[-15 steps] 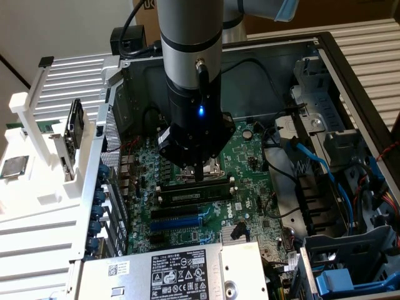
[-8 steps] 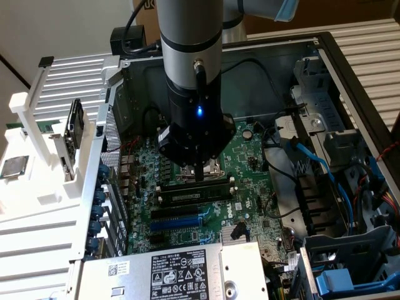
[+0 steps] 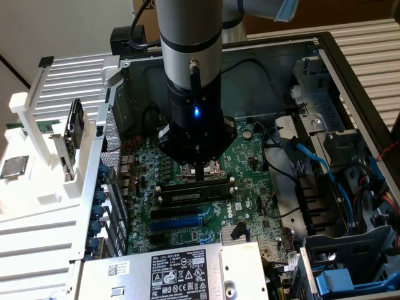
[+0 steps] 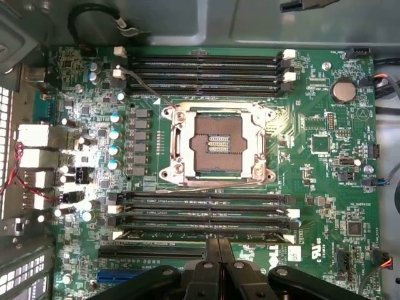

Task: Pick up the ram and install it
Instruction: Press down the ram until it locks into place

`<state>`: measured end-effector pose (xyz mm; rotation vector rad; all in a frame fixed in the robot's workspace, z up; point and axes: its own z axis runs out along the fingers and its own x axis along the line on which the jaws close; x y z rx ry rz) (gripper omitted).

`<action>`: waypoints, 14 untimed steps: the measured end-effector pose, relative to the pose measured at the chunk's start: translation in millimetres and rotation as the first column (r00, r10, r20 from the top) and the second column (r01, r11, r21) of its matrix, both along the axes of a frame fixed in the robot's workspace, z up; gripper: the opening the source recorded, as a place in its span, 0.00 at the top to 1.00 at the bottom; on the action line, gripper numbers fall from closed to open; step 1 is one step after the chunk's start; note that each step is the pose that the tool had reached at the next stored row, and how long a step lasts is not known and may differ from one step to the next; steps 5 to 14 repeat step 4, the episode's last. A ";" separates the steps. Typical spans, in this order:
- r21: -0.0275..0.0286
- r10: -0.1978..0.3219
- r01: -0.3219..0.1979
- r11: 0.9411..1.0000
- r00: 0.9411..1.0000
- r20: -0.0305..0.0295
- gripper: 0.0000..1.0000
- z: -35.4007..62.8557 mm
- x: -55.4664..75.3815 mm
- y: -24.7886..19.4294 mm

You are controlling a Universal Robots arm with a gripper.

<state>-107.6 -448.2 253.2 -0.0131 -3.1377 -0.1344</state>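
Observation:
My gripper [image 3: 200,177] hangs inside the open computer case over the motherboard [image 3: 250,156], with its two dark fingers pressed together. The ram [image 3: 190,195] is a long dark stick with a pale label, and it stands in a memory slot just in front of the processor socket [image 3: 199,167]. In the wrist view the shut gripper [image 4: 219,245] sits right over the ram's thin top edge [image 4: 156,236], in the slot of this bank farthest from the socket [image 4: 217,145]. White latches [image 4: 116,235] flank that slot. Whether the fingertips touch the stick is unclear.
Empty black memory slots [image 4: 206,69] lie beyond the socket. A power supply [image 3: 181,275] is in the near corner, and blue cables [image 3: 319,165] and drive bays are at the exterior view's right. A white rack [image 3: 37,156] outside the case holds a silver processor chip [image 3: 14,167].

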 end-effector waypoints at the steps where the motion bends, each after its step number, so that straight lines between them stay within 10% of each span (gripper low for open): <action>1: 0.000 0.000 0.000 1.000 1.000 0.000 0.90 0.0 0.0 0.0; 14: 0.000 0.000 0.000 1.000 1.000 0.000 0.90 0.0 0.0 0.0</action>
